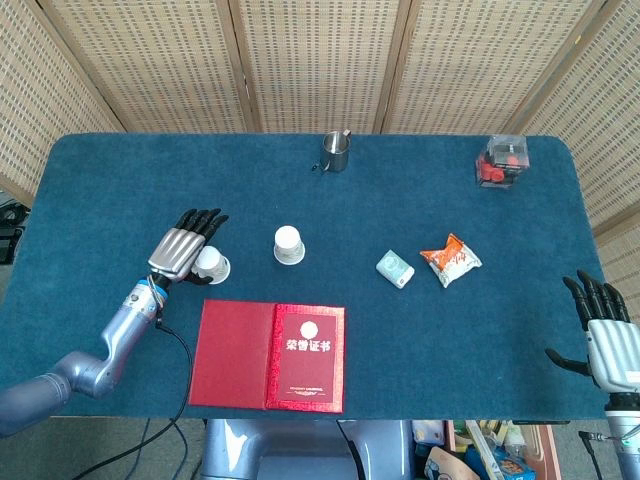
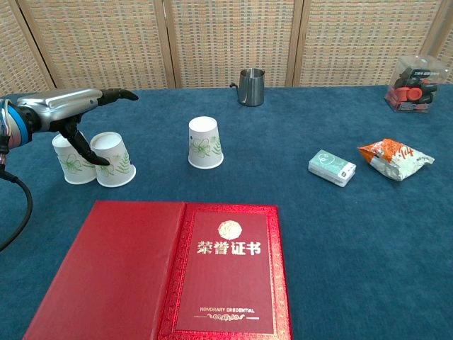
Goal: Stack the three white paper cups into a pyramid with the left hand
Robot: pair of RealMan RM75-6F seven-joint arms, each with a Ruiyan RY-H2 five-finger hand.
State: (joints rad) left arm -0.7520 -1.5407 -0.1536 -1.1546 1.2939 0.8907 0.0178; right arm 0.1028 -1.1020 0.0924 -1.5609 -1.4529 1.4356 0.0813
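Observation:
Two white paper cups with a green leaf print stand upside down side by side at the left: one and one. In the head view the left one is hidden under my hand. A third cup stands alone, upside down, to their right. My left hand hovers just over the pair with its fingers stretched out flat and the thumb hanging down in front of them; it holds nothing. My right hand is off the table's right front corner, fingers spread and empty.
An open red certificate folder lies at the front, just before the cups. A metal pitcher stands at the back middle. A mint packet, an orange snack bag and a clear box with red parts are on the right.

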